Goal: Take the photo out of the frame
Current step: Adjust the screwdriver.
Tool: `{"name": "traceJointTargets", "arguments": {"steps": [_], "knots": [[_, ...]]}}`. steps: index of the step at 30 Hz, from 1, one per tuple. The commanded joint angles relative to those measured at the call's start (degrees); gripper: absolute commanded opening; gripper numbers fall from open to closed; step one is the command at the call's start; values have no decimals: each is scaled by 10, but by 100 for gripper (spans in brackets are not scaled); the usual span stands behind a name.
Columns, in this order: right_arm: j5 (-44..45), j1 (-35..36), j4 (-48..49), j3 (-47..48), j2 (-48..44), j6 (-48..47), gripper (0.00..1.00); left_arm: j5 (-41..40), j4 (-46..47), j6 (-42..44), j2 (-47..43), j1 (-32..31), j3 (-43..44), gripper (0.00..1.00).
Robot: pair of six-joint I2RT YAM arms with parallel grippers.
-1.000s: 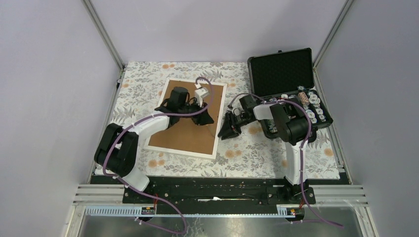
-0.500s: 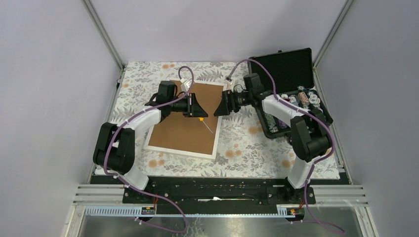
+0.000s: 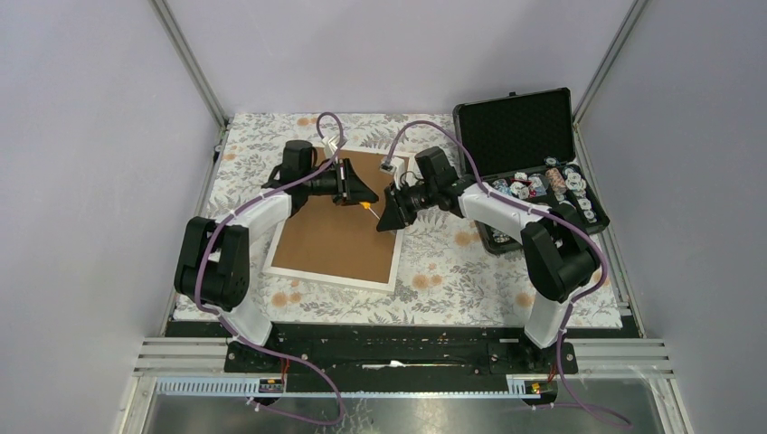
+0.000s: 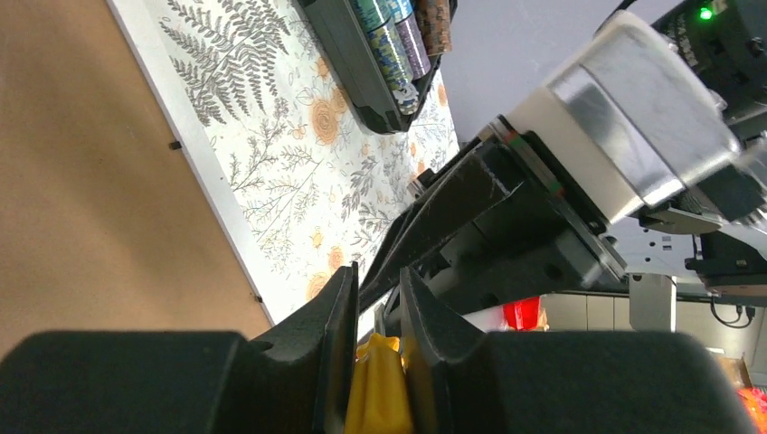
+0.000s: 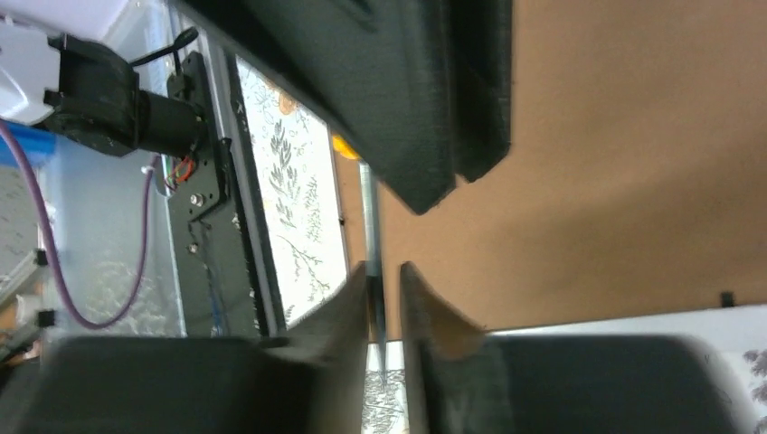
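The frame (image 3: pixel 335 240) lies face down on the floral cloth, its brown back up and a thin white border round it. It also shows in the left wrist view (image 4: pixel 90 181) and the right wrist view (image 5: pixel 615 181). The photo is hidden under the back. My left gripper (image 3: pixel 360 192) (image 4: pixel 375 280) is shut on the yellow handle (image 4: pixel 375 389) of a thin tool held above the frame's right edge. My right gripper (image 3: pixel 391 217) (image 5: pixel 384 280) faces it, jaws narrowly open around the tool's metal shaft (image 5: pixel 369 217), with a gap on one side.
An open black case (image 3: pixel 516 131) with stacks of chips stands at the right back; it also shows in the left wrist view (image 4: pixel 362 54). The two grippers are almost tip to tip. Grey walls close in the table on three sides.
My left gripper has lifted the yellow tool and moved it toward the far right part of the frame. My right arm has swung left from the case, and its jaws now straddle the shaft.
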Motion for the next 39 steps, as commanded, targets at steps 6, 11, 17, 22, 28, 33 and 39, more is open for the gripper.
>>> {"name": "traceJointTargets", "arguments": {"steps": [6, 11, 17, 22, 28, 33, 39], "knots": [[-86, -2, -159, 83, 13, -122, 0, 143, -48, 161, -44, 31, 37, 44], [-162, -2, -292, 118, 33, -232, 0, 161, -462, 629, -44, 35, 132, 64], [-189, -2, -373, 161, 63, -289, 0, 156, -616, 820, -15, 29, 165, 66], [-209, -1, -462, 205, 96, -346, 2, 146, -656, 904, -15, 5, 170, 65], [-218, 2, -526, 233, 120, -393, 3, 154, -656, 922, -15, -12, 167, 60], [-221, 4, -540, 239, 126, -402, 4, 149, -654, 932, -18, -28, 161, 47], [-223, 5, -543, 240, 128, -402, 8, 128, -567, 848, -38, -36, 135, 15]]}}
